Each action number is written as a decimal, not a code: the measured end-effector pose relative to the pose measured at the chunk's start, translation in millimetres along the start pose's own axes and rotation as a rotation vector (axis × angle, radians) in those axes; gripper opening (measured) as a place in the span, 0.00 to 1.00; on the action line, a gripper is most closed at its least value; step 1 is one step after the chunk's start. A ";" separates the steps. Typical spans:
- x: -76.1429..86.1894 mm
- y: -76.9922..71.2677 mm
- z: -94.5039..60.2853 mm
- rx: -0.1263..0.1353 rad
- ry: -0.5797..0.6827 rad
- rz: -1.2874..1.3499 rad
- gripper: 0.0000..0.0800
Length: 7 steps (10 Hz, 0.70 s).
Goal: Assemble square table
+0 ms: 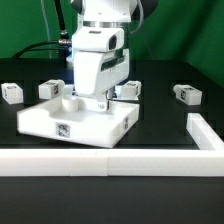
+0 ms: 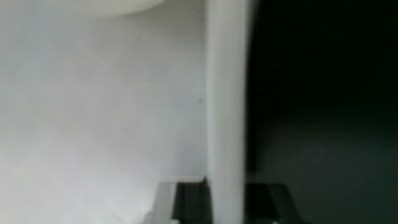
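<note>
The square table's top (image 1: 55,118), a white slab with a raised rim and a tag on its front side, lies on the black table at the exterior view's left of centre. My gripper (image 1: 100,101) stands straight down over the slab's far right edge. In the wrist view the slab (image 2: 107,110) fills one side, and its raised rim (image 2: 226,90) runs as a pale strip between my dark fingers (image 2: 187,205). The gripper (image 2: 226,206) is shut on that rim. Small white tagged legs lie behind: one (image 1: 11,93) far left, one (image 1: 50,89) behind the slab, one (image 1: 128,88) beside the arm.
Another leg (image 1: 186,93) lies at the exterior view's right. A long low white border wall (image 1: 110,160) runs along the front and turns back at the right (image 1: 207,130). A green backdrop stands behind the black table.
</note>
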State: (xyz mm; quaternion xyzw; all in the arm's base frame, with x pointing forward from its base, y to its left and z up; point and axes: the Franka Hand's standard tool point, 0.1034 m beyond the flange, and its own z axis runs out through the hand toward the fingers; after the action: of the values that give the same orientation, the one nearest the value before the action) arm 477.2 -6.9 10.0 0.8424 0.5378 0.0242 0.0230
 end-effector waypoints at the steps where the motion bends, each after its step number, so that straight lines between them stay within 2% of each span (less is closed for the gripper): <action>1: 0.0 0.0 0.0 0.000 0.000 0.000 0.07; 6: 1.9 -0.1 -0.1 -0.001 0.001 -0.004 0.07; 7: 20.3 1.9 -0.9 -0.018 0.005 -0.110 0.07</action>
State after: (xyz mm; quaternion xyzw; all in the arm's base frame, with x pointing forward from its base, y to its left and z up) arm 487.4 10.7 11.3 0.8111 0.5833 0.0298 0.0308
